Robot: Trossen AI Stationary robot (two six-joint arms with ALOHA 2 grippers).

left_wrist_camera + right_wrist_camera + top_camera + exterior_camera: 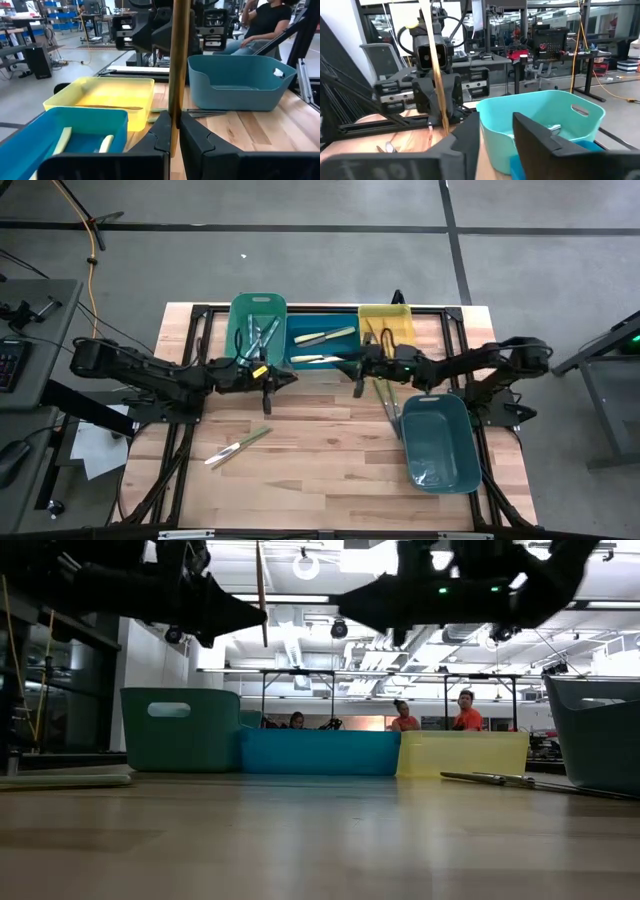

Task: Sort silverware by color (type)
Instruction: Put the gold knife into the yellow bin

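Closest to my left wrist camera is the left hand, clamped tight on a brown-handled utensil, which stands upright between the fingers. From above, that left hand hangs over the middle of the counter, just in front of the blue bin.

Facing it is the right hand, in front of the yellow bin. On its own camera, the right hand shows its fingers parted with nothing between them.

Three bins sit side by side along the far edge of the counter. The green bin is on the left and has several utensils in it. The blue bin in the middle holds three pale-yellow-handled pieces. The yellow one has a single thin utensil lying in it.

A grey-blue bin sits apart from them, towards the front right corner. A few loose utensils lie on the wood just beside its left wall. A pair of pale green-handled utensils rests side by side towards the front left, well apart from everything else.
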